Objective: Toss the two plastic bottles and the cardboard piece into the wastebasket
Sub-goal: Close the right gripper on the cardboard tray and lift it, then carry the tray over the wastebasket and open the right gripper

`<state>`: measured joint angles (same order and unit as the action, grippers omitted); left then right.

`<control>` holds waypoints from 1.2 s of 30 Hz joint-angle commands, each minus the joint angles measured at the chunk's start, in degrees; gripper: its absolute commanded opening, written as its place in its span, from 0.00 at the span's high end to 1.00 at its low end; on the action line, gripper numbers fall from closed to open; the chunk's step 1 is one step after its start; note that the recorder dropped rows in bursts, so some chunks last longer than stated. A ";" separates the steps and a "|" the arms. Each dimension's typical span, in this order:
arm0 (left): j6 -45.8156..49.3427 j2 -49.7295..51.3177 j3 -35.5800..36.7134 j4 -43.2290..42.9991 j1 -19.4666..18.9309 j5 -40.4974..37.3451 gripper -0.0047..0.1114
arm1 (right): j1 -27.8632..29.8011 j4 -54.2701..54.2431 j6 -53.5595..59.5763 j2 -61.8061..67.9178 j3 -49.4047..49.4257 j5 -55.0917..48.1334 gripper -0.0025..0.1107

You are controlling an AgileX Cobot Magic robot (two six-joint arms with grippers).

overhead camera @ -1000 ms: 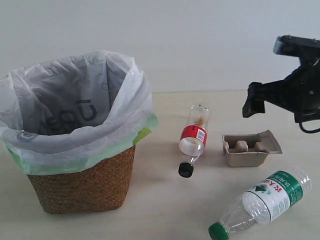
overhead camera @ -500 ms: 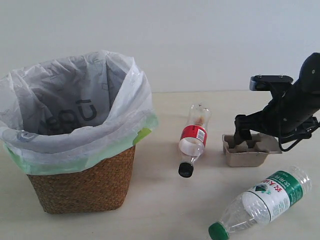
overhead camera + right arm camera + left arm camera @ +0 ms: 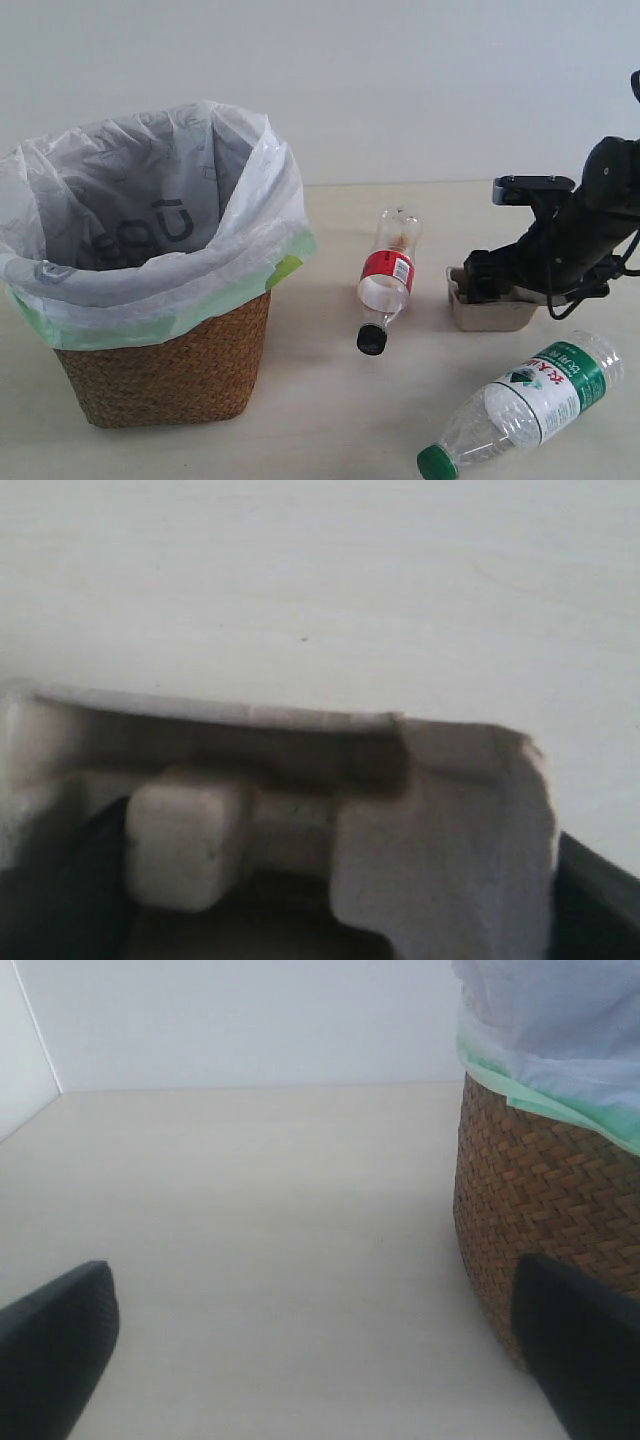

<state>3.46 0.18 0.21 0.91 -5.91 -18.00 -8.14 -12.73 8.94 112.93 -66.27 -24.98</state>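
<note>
The right pincer is seen lowered onto the cardboard tray, spread to either side of it, on the bench well apart from the wastebasket. The light tray could be tipped or pushed aside if its thin rim is caught off-centre. Half a second earlier the pincer was held higher. The left pincer is spread beside the wastebasket.

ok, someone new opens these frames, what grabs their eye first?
The brown wicker wastebasket with its white bag liner fills the left of the exterior view. At right, the right gripper sits low on the grey-brown moulded pulp tray, fingers either side of it. Two clear plastic bottles lie on their sides: the red-labelled one in the middle, the green-capped one front right.
</note>
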 commanded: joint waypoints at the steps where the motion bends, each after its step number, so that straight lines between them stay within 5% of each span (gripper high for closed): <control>1: -0.50 -0.18 -0.21 0.12 -0.23 0.36 0.03 | 0.21 0.31 0.13 0.06 -0.36 1.21 0.84; 2: -0.50 -0.18 -0.21 0.12 -0.23 0.36 0.03 | 0.21 0.31 0.55 0.06 -0.36 0.51 0.98; 22: -0.50 -0.18 -0.21 0.12 -0.23 0.36 0.03 | 0.19 2.36 -7.60 -24.95 -13.57 -10.67 0.98; 36: -0.50 -0.18 -0.21 0.12 -0.23 0.36 0.03 | 0.19 33.04 -33.83 -27.03 -16.16 -24.22 0.98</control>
<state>3.46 0.18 0.21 0.91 -5.91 -18.00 -8.05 17.01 -20.70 86.52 -82.04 -47.81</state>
